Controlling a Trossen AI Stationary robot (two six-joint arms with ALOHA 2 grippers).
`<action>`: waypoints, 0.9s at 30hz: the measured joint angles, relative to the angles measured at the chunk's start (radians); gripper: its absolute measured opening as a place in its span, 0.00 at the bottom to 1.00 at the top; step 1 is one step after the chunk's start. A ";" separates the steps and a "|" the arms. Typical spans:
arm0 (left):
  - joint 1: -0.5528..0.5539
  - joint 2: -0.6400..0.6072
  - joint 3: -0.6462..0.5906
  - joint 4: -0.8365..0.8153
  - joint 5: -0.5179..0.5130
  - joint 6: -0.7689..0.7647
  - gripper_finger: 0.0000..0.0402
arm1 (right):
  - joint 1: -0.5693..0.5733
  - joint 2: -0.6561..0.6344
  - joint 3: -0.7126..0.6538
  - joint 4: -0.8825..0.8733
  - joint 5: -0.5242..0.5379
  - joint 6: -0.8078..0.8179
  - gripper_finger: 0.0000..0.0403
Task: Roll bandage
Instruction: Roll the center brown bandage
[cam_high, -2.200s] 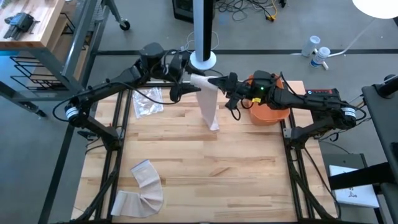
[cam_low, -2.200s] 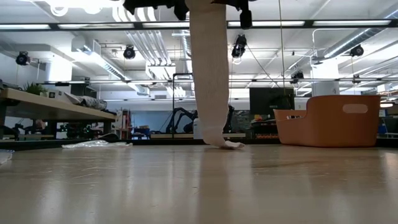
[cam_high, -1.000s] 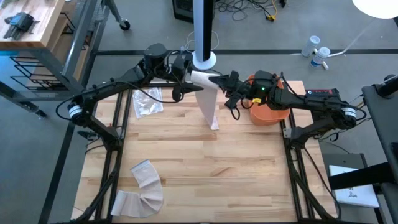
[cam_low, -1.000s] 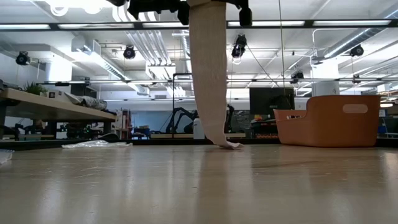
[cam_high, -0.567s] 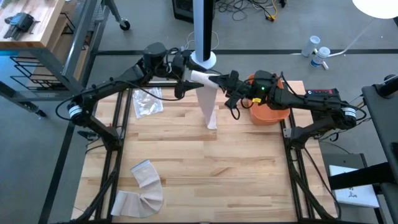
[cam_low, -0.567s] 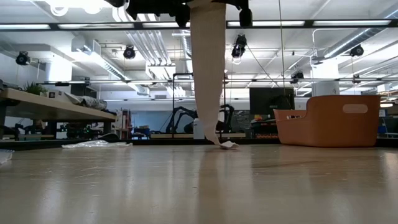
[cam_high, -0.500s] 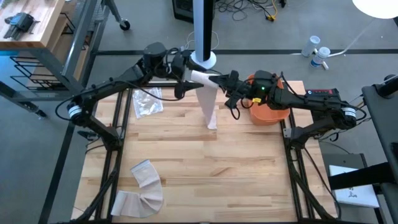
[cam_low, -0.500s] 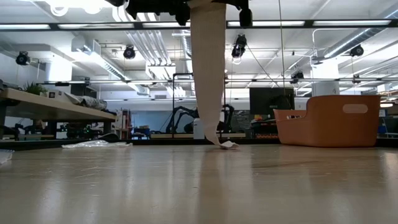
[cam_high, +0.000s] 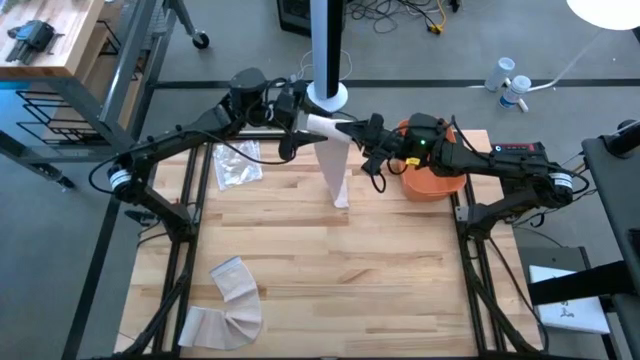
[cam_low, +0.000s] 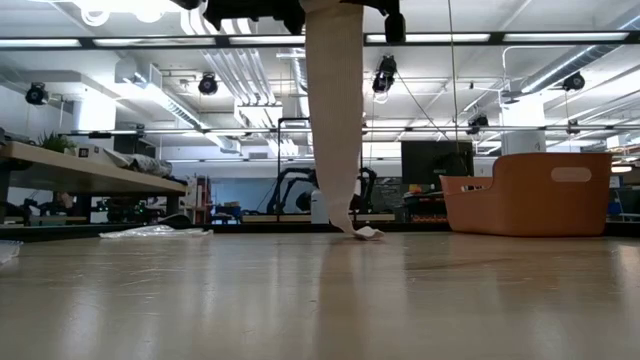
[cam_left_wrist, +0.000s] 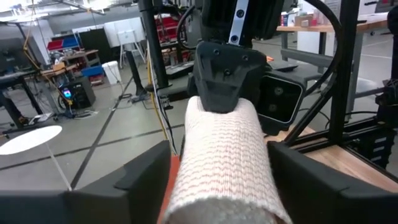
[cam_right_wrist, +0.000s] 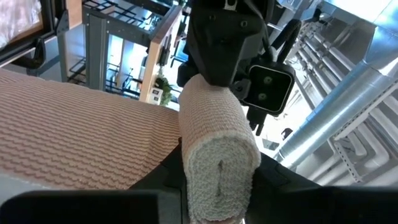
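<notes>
Near edge of the counter (cam_high: 330, 290): one loose bandage strip lies bent and folded at the front-left corner, well apart from both arms. Further back on the left, a clear plastic wrapper (cam_high: 236, 162) lies crumpled on the wood.

Mid to far counter: both arms reach inward and meet high above the rear centre. The left gripper (cam_high: 298, 125) comes in from the left with its forearm angled up from the counter's left rail; its fingers (cam_left_wrist: 134, 180) stand apart on either side of the bandage roll (cam_high: 322, 124), and contact with it cannot be made out. The right gripper (cam_high: 362, 132) comes in level from the right and is clamped on the opposite end of the roll; in the right wrist view its fingers (cam_right_wrist: 286, 183) press against the roll's sides.

The roll is held in the air between the two grippers. Its free tail (cam_low: 335, 120) hangs straight down, and the crumpled end (cam_low: 362, 232) touches the counter.

Far right: an orange bin (cam_low: 525, 195) stands on the counter, partly hidden under the right arm in the high view.

No writing is readable. In the low view both grippers are cut off at the frame's upper edge.
</notes>
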 joint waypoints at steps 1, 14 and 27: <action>0.000 0.000 0.000 0.000 0.000 0.000 0.61 | 0.000 0.000 0.000 0.000 0.000 0.006 0.21; 0.001 0.000 0.000 -0.002 0.003 0.022 0.22 | 0.000 0.000 0.000 0.000 0.003 0.175 0.32; 0.011 -0.043 0.001 -0.010 -0.083 0.253 0.24 | 0.007 -0.018 0.022 0.045 0.015 1.253 0.72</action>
